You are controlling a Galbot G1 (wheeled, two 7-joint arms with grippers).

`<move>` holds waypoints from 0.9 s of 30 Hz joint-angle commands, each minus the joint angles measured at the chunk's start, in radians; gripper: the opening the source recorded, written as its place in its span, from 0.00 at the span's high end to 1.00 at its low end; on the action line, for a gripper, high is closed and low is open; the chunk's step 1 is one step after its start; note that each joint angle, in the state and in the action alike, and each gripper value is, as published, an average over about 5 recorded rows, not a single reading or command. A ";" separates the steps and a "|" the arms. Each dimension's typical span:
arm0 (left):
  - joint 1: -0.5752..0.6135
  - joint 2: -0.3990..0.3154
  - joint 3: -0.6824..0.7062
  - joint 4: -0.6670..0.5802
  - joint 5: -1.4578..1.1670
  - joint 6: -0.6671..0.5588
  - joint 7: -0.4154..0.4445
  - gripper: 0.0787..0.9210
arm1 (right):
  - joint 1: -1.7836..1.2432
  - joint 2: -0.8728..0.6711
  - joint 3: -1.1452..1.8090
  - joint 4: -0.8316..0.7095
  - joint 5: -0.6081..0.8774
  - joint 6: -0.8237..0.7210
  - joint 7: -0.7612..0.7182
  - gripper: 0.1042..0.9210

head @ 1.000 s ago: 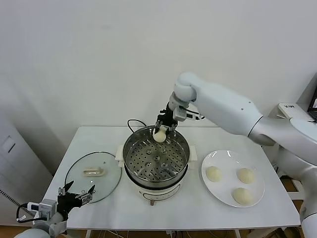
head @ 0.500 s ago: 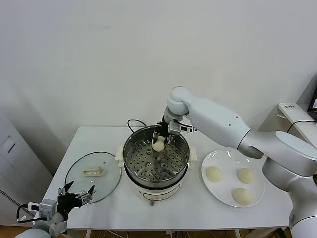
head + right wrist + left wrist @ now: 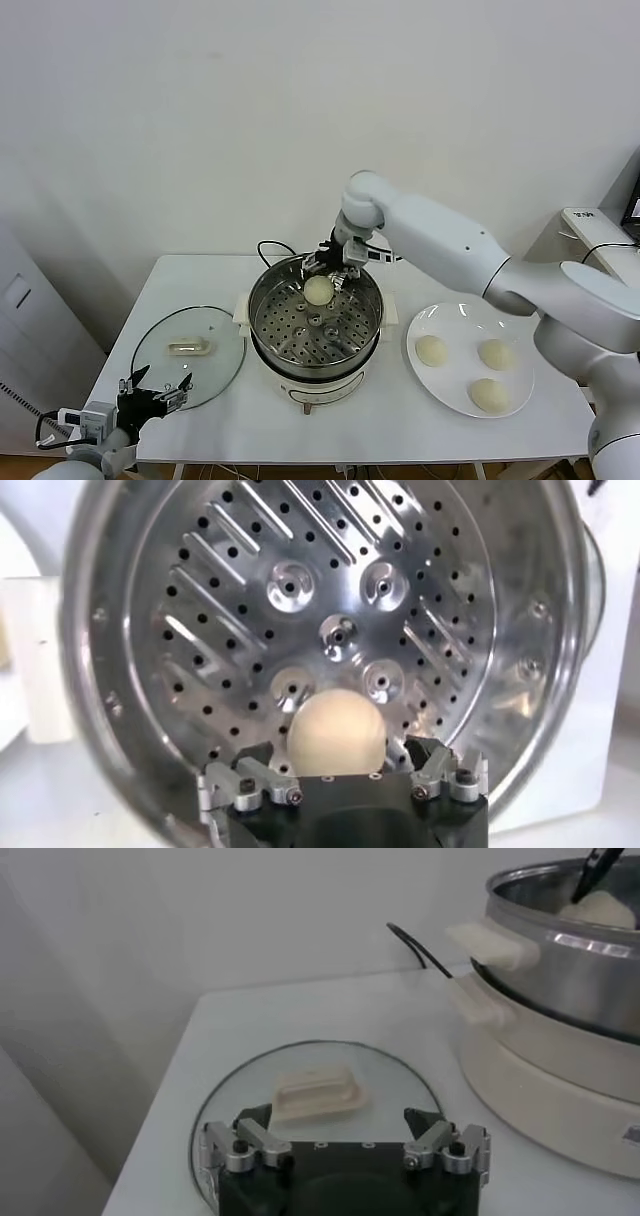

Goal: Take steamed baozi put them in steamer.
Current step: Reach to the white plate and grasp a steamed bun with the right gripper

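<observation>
One cream-white baozi (image 3: pixel 318 290) rests on the perforated tray at the far side of the steel steamer (image 3: pixel 258 300). My right gripper (image 3: pixel 328 268) hangs just above it, open, with its fingers spread to either side of the bun. In the right wrist view the baozi (image 3: pixel 336 732) lies on the tray (image 3: pixel 220 600) between the parted jaws of the right gripper (image 3: pixel 338 755). Three more baozi (image 3: pixel 431 350) (image 3: pixel 495 353) (image 3: pixel 489 394) lie on the white plate (image 3: pixel 450 395) to the right. My left gripper (image 3: pixel 157 391) is parked, open and empty, at the table's front left.
The glass lid (image 3: pixel 225 345) with a white handle (image 3: pixel 190 347) lies flat left of the steamer; the left wrist view shows the lid (image 3: pixel 310 1063) just ahead of the left gripper (image 3: pixel 340 1120). A black cord (image 3: pixel 268 247) runs behind the steamer. A white wall backs the table.
My right gripper lowered the baozi from the steamer's far rim onto the tray and then opened; the bun now lies free. The left arm has not moved.
</observation>
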 commanded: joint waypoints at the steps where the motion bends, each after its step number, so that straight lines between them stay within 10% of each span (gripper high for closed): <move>1: 0.000 -0.003 0.000 -0.001 0.001 -0.001 0.001 0.12 | 0.234 -0.088 -0.206 -0.043 0.406 -0.199 -0.038 0.12; 13: 0.006 -0.006 -0.004 -0.009 -0.003 -0.006 0.001 0.12 | 0.434 -0.303 -0.586 0.039 0.801 -0.746 -0.077 0.12; 27: 0.020 -0.023 -0.016 -0.025 -0.002 -0.007 0.001 0.12 | 0.269 -0.441 -0.621 0.138 0.813 -0.827 -0.014 0.12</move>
